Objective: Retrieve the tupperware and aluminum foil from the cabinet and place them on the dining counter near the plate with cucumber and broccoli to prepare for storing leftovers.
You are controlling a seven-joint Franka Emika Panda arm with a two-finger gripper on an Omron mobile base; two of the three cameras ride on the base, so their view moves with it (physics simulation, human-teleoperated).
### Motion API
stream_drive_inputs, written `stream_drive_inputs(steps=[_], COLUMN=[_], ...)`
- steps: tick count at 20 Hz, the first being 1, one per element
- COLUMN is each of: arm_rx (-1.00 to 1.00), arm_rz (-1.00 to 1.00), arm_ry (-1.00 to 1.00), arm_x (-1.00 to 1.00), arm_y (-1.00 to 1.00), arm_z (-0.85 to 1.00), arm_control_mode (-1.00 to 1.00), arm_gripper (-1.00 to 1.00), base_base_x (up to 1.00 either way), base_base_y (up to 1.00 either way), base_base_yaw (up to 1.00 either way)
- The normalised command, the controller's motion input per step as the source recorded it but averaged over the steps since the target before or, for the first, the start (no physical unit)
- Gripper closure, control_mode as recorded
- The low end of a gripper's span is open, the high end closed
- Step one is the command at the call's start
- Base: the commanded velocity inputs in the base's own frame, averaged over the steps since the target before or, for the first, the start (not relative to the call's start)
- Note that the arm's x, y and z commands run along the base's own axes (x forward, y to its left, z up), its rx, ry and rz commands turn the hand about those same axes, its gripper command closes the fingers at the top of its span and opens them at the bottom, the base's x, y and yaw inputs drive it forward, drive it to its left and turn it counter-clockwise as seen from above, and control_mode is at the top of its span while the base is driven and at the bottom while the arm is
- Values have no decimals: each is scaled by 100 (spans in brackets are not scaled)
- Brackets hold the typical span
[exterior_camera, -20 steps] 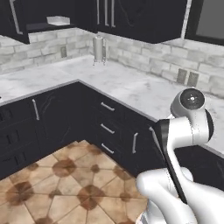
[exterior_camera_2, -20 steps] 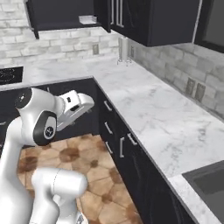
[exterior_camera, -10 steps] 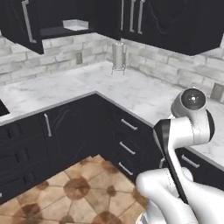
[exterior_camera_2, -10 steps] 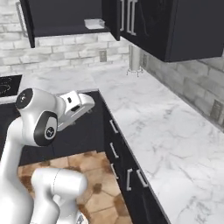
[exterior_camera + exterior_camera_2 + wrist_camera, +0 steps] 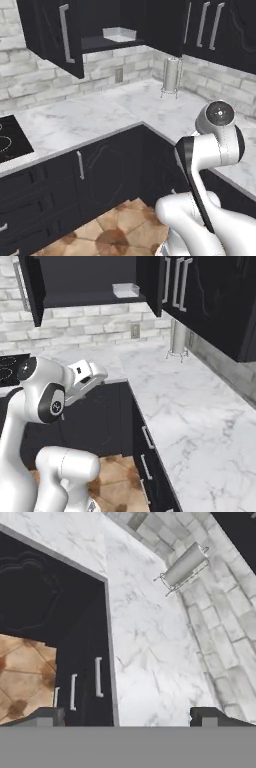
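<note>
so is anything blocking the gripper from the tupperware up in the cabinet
Nothing visible blocks it: the cabinet door is swung open and the tupperware sits exposed on the shelf. The open gripper points down at the worktop.

The cabinet point(image 5: 95, 30) hangs open on the wall above the corner worktop point(image 5: 95, 117), and I take it as my landmark. The tupperware point(image 5: 120, 34) sits inside it on the shelf, toward the right end. Its door point(image 5: 52, 35) swings out at its left side. Right of the cabinet, more wall cupboards point(image 5: 200, 296) run along the side wall. Below and right of it, a paper towel roll point(image 5: 171, 75) stands upright on the worktop near the wall. Below and left of it, a cooktop point(image 5: 12, 142) lies in the worktop. Under the worktop are base drawers point(image 5: 147, 456), with floor point(image 5: 115, 232) before them.
</note>
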Motion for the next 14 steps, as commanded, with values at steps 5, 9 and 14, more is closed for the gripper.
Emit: stream_drive_inputs(steps=[5,9,14], arm_rx=[0,0,0], arm_rz=[0,0,0], arm_ry=[0,0,0], arm_x=[0,0,0], arm_y=[0,0,0], arm_z=[0,0,0], arm_control_mode=[100,100,100], arm_gripper=[-100,-100,-100], base_base_x=[100,100,100], base_base_y=[-1,-5,-10], base_base_yaw=[15,14,14])
